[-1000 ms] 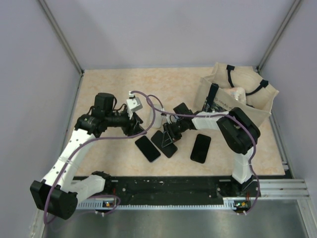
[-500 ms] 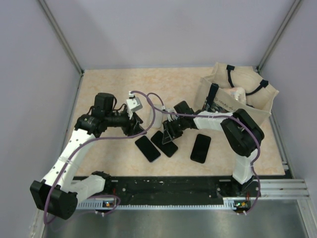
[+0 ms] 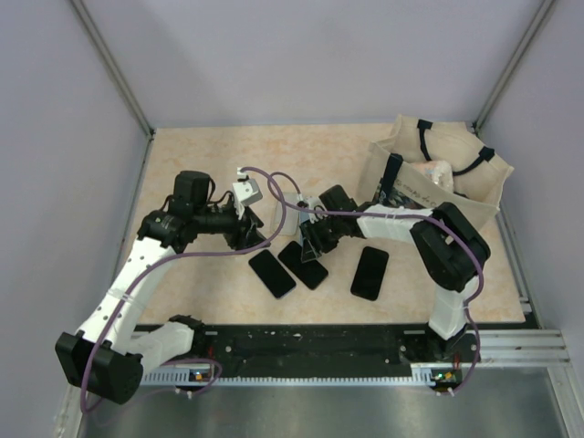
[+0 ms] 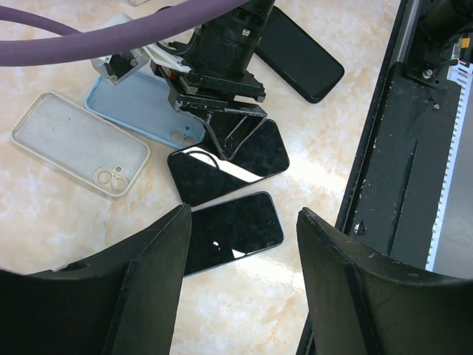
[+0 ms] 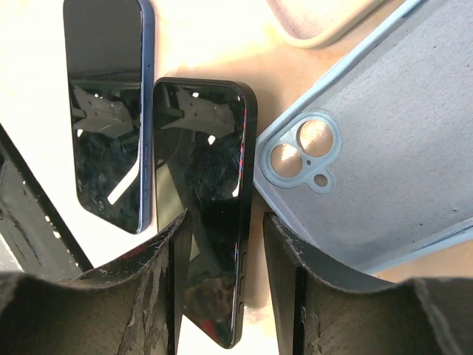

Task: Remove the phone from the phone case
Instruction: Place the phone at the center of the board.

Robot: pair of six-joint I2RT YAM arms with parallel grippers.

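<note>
A black phone [image 5: 203, 214] lies bare on the table, screen up, right beside the empty light-blue phone case [image 5: 392, 148], whose inner lining and camera hole show. My right gripper [image 5: 222, 288] stands open over the phone's near end, with a gap between the phone's edge and the right finger. In the top view this gripper [image 3: 310, 248] is at the table's middle, over the same phone [image 3: 303, 265]. My left gripper [image 4: 244, 285] hovers open and empty above the table, just left of that spot [image 3: 251, 235].
A second black phone [image 4: 233, 233] lies next to the first, and a third [image 3: 370, 272] lies to the right. A clear case [image 4: 81, 144] lies beside the blue case [image 4: 144, 111]. A beige tote bag [image 3: 438, 173] stands at the back right.
The right gripper's jaws have widened around the phone, and the right arm has shifted slightly. The left arm has not moved.
</note>
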